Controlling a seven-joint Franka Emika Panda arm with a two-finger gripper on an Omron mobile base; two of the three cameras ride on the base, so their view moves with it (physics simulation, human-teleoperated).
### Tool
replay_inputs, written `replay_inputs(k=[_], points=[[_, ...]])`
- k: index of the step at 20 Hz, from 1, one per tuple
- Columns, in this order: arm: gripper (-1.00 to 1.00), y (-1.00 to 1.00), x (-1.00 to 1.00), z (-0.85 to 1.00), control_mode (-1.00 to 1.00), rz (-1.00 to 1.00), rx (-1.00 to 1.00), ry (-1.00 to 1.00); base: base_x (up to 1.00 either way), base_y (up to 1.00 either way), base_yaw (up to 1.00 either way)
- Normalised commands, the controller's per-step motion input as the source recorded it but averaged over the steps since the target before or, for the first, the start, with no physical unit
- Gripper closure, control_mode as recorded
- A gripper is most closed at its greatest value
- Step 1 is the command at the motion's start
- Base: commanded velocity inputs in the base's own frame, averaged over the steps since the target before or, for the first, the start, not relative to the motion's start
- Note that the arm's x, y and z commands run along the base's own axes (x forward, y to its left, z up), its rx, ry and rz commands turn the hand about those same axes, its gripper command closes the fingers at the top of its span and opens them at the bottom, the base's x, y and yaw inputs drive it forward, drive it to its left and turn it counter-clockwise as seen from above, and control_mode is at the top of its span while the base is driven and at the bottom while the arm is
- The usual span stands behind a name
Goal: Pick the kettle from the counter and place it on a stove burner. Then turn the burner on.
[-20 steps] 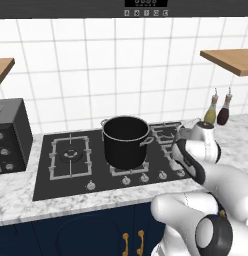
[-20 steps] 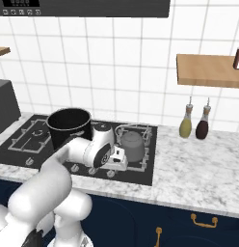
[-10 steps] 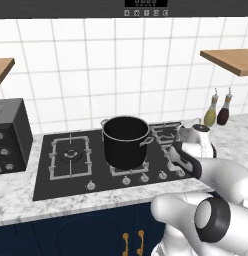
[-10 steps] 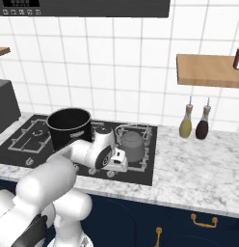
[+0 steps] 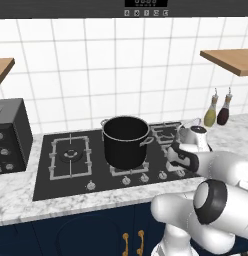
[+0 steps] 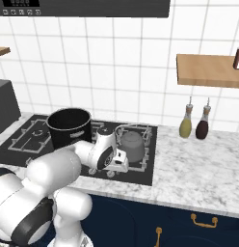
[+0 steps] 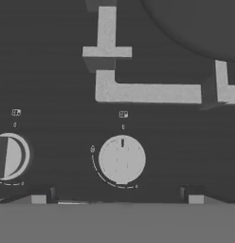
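Since the marble surface (image 6: pixel 198 164) no longer carries the kettle, the first half of the job looks done: the black cooktop (image 5: pixel 51 177) set into it holds the big black stockpot (image 5: pixel 125 142) on its middle grate and, to the right, the small grey kettle (image 6: pixel 131 146) sitting on the near right-hand stove burner (image 6: pixel 146 159), likely so the flame comes up under its base. Two bottles (image 6: pixel 194 122) stand close together on the far right, against the tiled wall and out of the arm's way. Bent low over the cooktop's near edge, the white arm (image 5: pixel 223 170) brings the fingers (image 6: pixel 117 168) down beside the kettle toward the row of knobs. From the hand view the fingers stand wide apart with nothing between them, straddling one round knob (image 7: pixel 122 159) whose pointer mark faces the grate; a second knob (image 7: pixel 10 156) sits at the left. That spread probably leaves room to close on the knob's rim and twist it, which is the step remaining.
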Motion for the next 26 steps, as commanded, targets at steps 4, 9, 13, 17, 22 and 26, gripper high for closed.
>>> replay_inputs(k=[4, 9, 13, 17, 22, 26], points=[[-1.0, -0.05, 0.05, -0.15, -1.0, 0.0, 0.0, 0.0, 0.0, 0.0, 0.0], [-1.0, -0.02, 0.08, -0.18, -1.0, 0.0, 0.0, 0.0, 0.0, 0.0, 0.0], [-1.0, 0.0, 0.1, -0.19, -1.0, 0.0, 0.0, 0.0, 0.0, 0.0, 0.0], [1.0, 0.0, 0.06, -0.2, -1.0, 0.0, 0.0, 0.0, 0.0, 0.0, 0.0], [1.0, 0.0, 0.07, -0.18, -1.0, 0.0, 0.0, 0.0, 0.0, 0.0, 0.0], [1.0, 0.0, 0.01, -0.17, -1.0, 0.0, 0.0, 0.0, 0.0, 0.0, 0.0]])
